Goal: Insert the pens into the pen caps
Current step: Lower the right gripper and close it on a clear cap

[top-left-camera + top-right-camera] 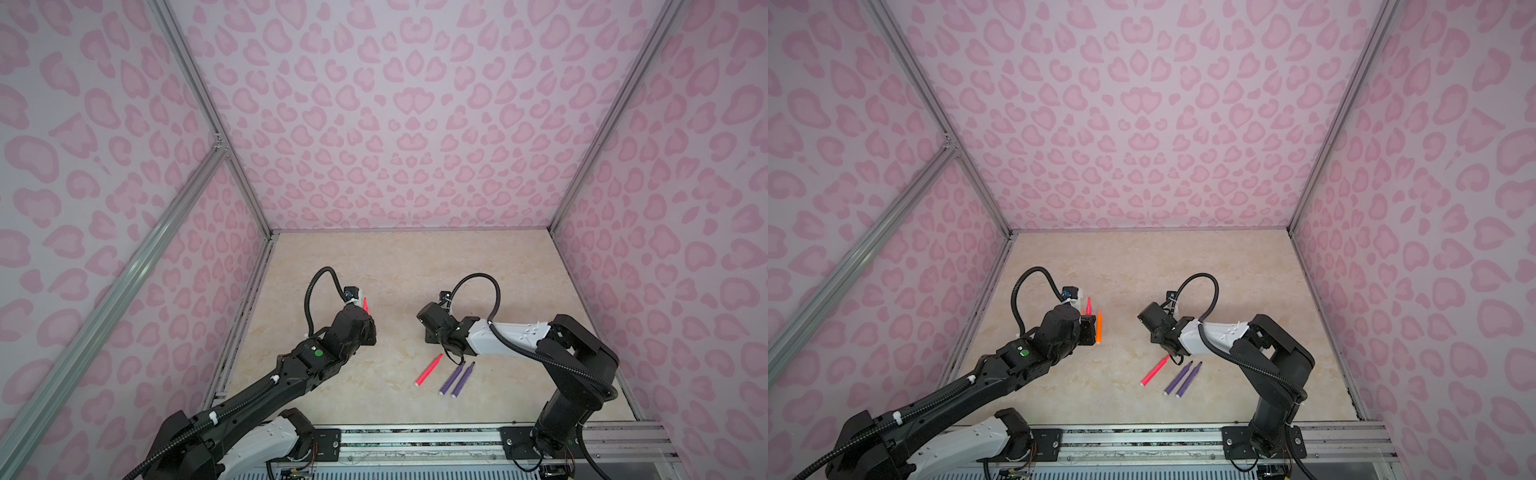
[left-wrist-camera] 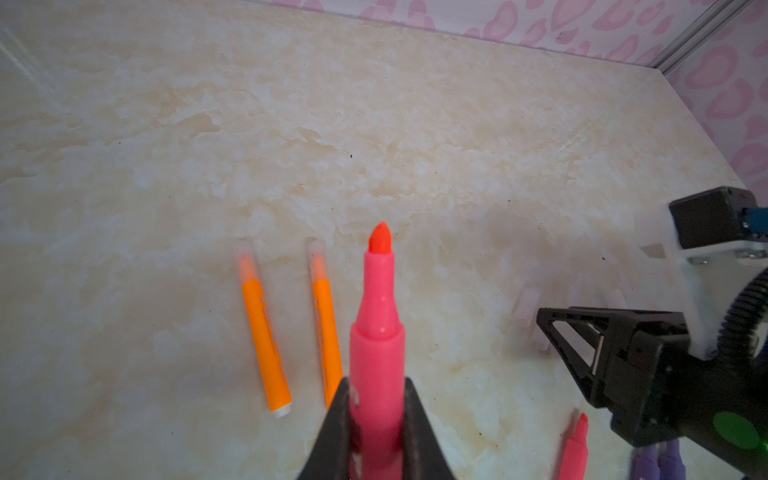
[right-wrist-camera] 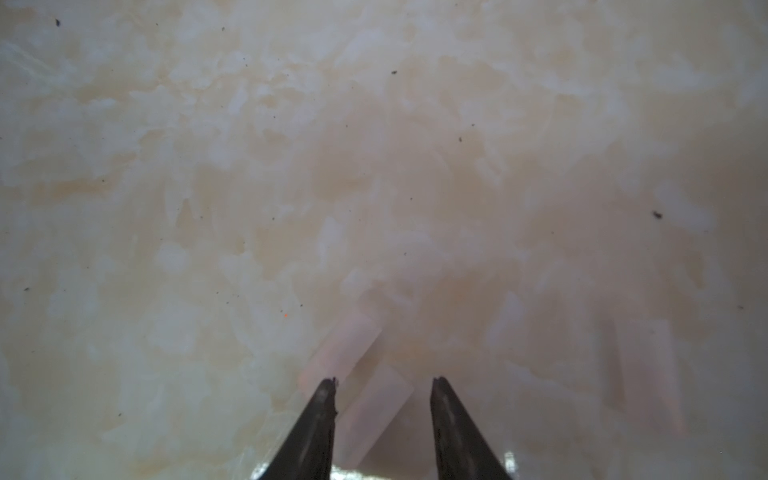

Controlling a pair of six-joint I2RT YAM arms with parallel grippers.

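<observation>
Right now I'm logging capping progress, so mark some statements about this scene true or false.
1. The left pincer holds a pink pen with its tip bare. True.
2. Both orange pens lack caps. False: each wears a clear cap.
3. The right pincer is clamped on a pen. False: its jaws stand apart either side of a loose cap on the table.
4. Two purple pens lie uncapped side by side. True.
</observation>
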